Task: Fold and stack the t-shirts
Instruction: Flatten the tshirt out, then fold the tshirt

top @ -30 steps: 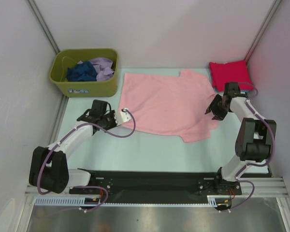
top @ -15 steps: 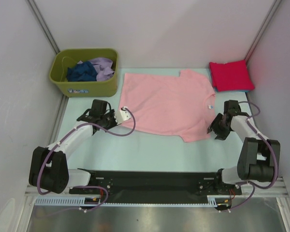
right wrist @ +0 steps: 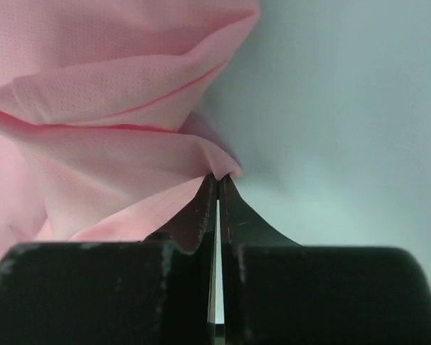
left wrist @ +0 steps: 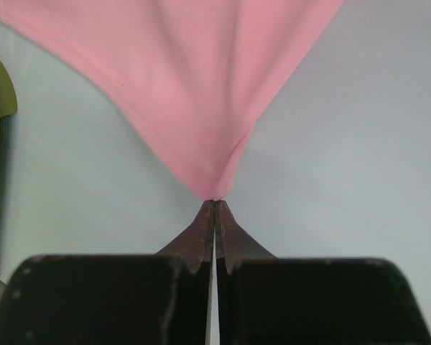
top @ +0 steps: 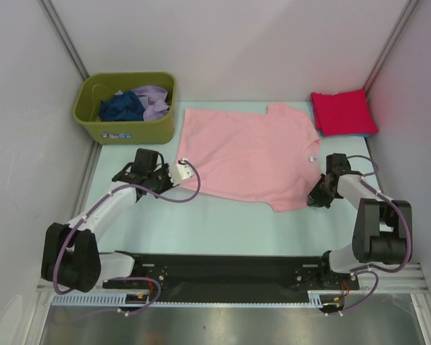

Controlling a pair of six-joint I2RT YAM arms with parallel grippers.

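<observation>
The pink t-shirt (top: 248, 154) lies spread flat between the two jaws. The left gripper (left wrist: 214, 206), its arm stretched low and forward, is closed tight on the shirt's corner tip. The right gripper (right wrist: 217, 180), its arm folded close, is clamped on a bunched fold.

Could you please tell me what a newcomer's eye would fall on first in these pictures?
The large pink t-shirt spread flat in the middle draws the eye first, the left gripper shut on its near left corner and the right gripper shut on its near right edge. Next come the olive-green bin at the far left, holding a navy shirt and a lavender shirt, and the folded red shirt at the far right.
</observation>
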